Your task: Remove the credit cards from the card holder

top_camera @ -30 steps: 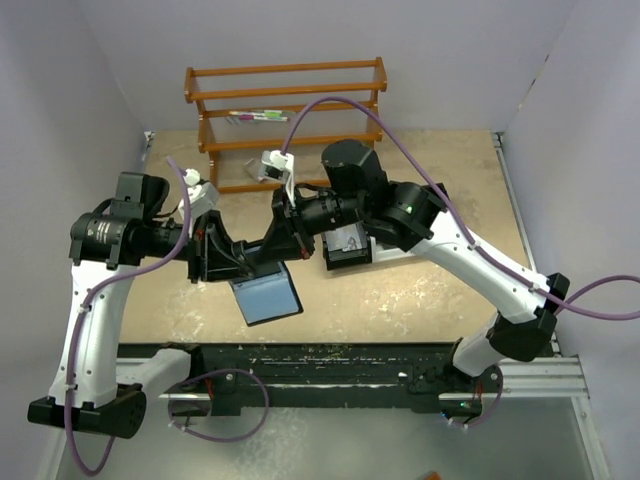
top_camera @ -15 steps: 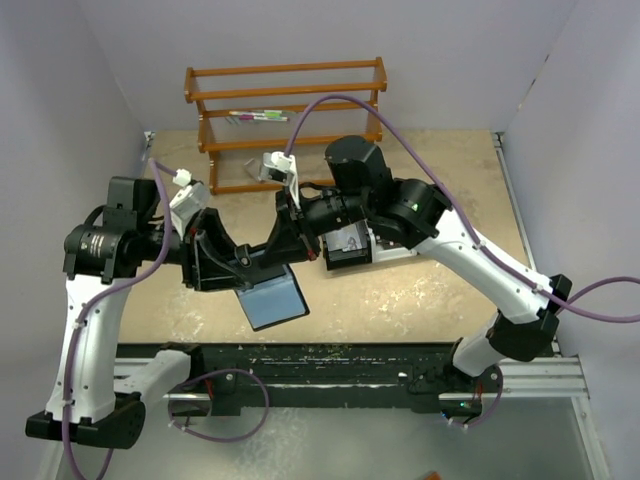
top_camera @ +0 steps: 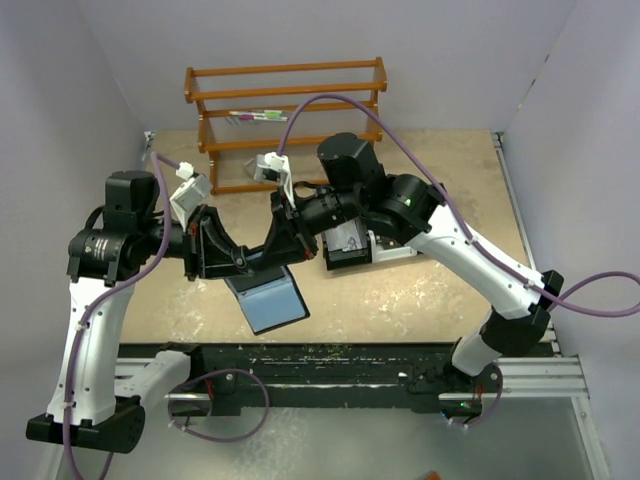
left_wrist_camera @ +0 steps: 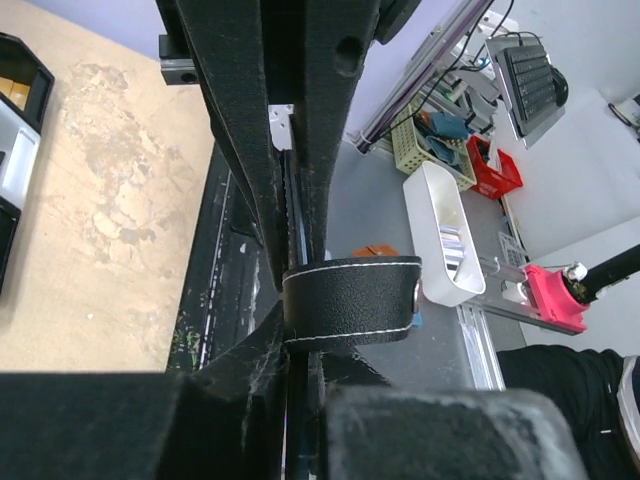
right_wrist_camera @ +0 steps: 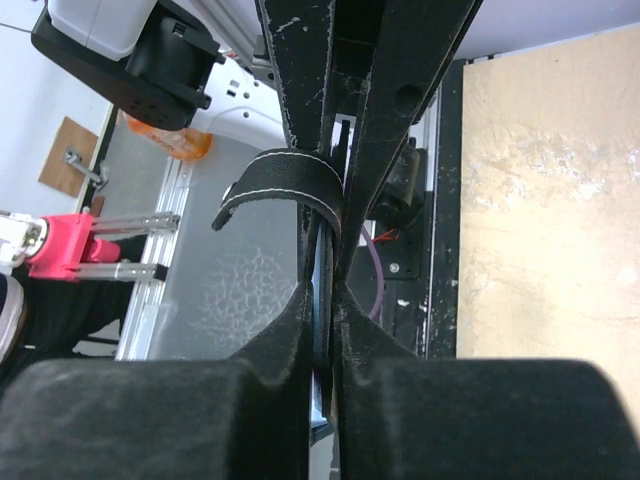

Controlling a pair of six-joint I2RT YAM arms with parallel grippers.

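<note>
Above the table (top_camera: 430, 295), open card holder (top_camera: 272, 302), pinched by left tool (top_camera: 247, 263), right tool (top_camera: 279, 251)

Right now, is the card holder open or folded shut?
Open: the card holder is spread out, with its blue-grey lining facing the top camera.

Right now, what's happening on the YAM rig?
Both arms hold the open card holder up off the table between them, with its blue-grey lining facing the top camera. The right hand is clamped on its edge. The left hand looks closed on it from the other side. I can't see any credit cards pulled out yet.
</note>
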